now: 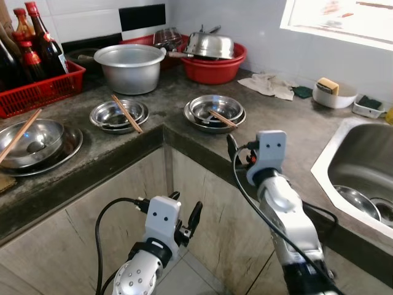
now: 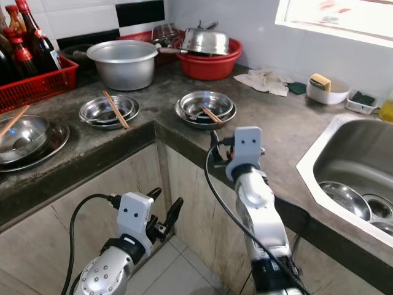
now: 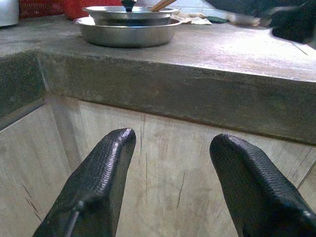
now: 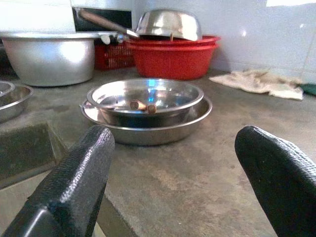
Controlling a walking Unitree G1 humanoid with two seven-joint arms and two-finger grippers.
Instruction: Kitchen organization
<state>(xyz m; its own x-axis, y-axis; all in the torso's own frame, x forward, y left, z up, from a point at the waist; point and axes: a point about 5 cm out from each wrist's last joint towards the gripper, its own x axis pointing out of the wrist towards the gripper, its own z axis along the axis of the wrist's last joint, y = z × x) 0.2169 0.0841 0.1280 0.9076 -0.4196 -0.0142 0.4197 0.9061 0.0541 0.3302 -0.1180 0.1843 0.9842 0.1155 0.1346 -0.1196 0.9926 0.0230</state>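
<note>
Landmark: stacked round steel bowls [image 1: 215, 112] holding wooden chopsticks [image 1: 221, 118], on grey stone counter [image 1: 288, 120].
Right gripper [image 4: 173, 168]: fingers spread wide, facing bowls, just short.
Left gripper [image 3: 173, 182]: spread wide, below counter edge.

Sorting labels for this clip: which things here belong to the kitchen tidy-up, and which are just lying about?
Job:
right claw, open, facing the bowl stack with chopsticks
second bowl stack with chopsticks
left bowls
sink

Lying about:
big pot
red basin
bottle crate
rag
left claw, open, below the counter
</note>
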